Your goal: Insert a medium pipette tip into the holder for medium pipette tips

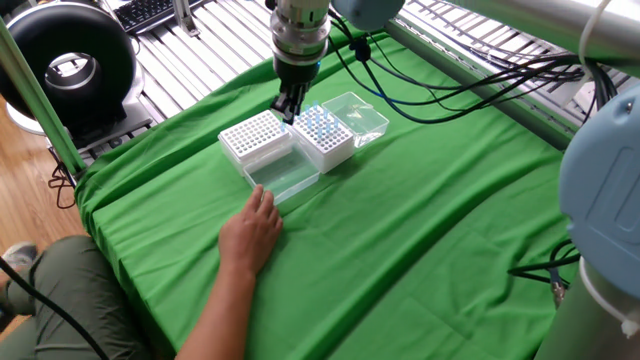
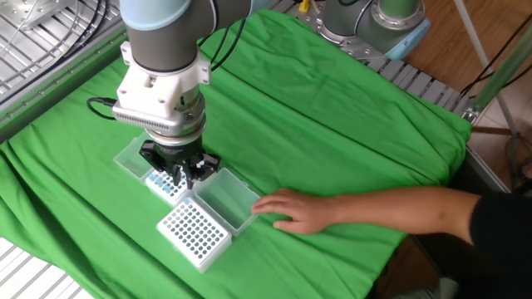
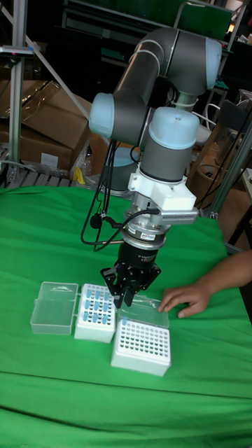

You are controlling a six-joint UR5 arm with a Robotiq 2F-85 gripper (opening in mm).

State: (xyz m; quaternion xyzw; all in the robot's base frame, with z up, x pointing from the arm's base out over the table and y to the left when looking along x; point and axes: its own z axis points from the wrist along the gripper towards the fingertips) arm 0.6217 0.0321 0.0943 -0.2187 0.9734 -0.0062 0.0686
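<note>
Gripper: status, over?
Gripper low between the blue tip box and the empty holder, jaws unclear. Person's hand on the cloth beside the holder.

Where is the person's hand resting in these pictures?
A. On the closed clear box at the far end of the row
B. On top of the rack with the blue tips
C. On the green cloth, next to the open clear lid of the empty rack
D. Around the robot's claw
C: the hand lies flat on the green cloth beside the clear lid, apart from the claw.
</note>
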